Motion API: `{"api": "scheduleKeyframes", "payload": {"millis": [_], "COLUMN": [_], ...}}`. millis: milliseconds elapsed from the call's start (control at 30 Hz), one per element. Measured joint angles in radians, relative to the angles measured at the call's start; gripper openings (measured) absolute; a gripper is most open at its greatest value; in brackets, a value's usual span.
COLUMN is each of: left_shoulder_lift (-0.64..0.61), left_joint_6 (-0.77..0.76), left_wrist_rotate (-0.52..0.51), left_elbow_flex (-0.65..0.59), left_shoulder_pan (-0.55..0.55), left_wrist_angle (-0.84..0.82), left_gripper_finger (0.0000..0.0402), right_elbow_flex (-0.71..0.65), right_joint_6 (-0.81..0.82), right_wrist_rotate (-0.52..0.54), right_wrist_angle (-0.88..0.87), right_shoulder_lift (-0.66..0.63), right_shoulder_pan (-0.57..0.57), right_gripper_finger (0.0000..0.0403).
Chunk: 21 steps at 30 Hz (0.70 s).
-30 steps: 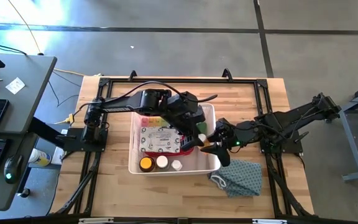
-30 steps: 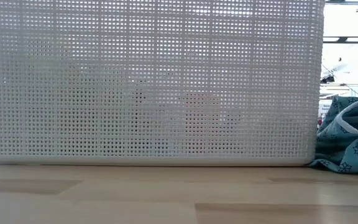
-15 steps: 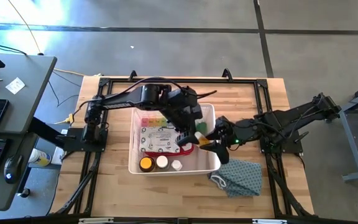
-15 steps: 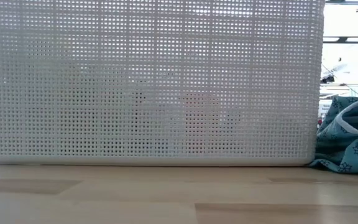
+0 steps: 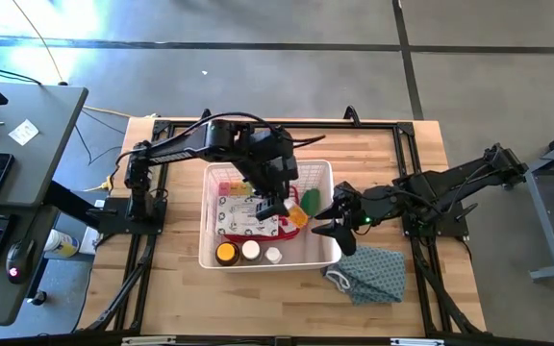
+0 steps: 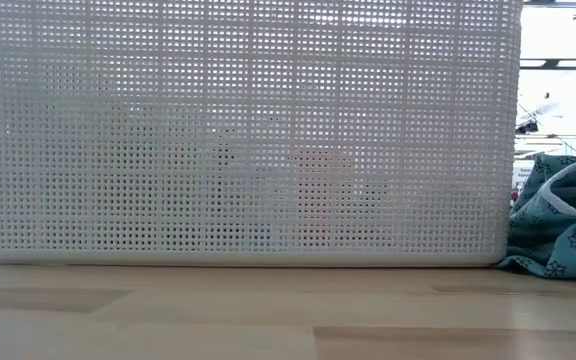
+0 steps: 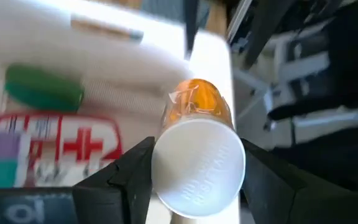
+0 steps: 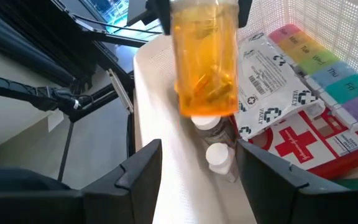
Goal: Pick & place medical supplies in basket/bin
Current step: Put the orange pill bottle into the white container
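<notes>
The white mesh basket point(image 5: 320, 171) holds the red first-aid case point(image 5: 248, 219), the rainbow pill organiser point(image 5: 234, 185), a green roll point(image 5: 312, 200) and three small bottles point(image 5: 250, 252) along its near wall. My left gripper point(image 5: 279, 206) hangs over the basket's right half, shut on an amber bottle point(image 5: 297, 214) with a white cap. My right gripper point(image 5: 328, 224) stands open at the basket's right rim, pointing at that bottle point(image 8: 207, 56), with nothing between its fingers point(image 8: 135, 177). My left gripper pinches the amber bottle at its white-capped end point(image 7: 197, 168) between its two fingers point(image 7: 126, 177). The bottle lies along the fingers, cap toward the wrist, and its amber body point(image 7: 199, 98) slants down beyond them. It hangs clear above the basket's contents.
A teal patterned cloth point(image 5: 368, 274) lies on the table right of the basket's near right corner, and also shows in the low view point(image 6: 563, 230). The basket's near wall point(image 6: 238, 130) fills most of the low view. Bare wood lies in front of the basket.
My left gripper has carried the amber bottle away from my right gripper, toward the table's left and farther over the basket. The bottle stays held and clear of the contents. My right gripper has kept still and open.
</notes>
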Motion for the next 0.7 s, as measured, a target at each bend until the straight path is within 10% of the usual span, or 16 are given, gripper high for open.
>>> {"api": "scheduleKeyframes", "payload": {"millis": [700], "left_shoulder_lift": [0.065], "left_joint_6": [0.112], "left_wrist_rotate": [-0.263], "left_elbow_flex": [-0.001], "left_shoulder_pan": [-0.153], "left_wrist_angle": [-0.243], "left_gripper_finger": [0.0248], "right_elbow_flex": [0.000], "right_joint_6": [0.045], "right_wrist_rotate": [-0.007], "right_wrist_angle": [-0.028], "right_shoulder_lift": [-0.001], "right_shoulder_pan": [0.000], "right_gripper_finger": [0.0194]}}
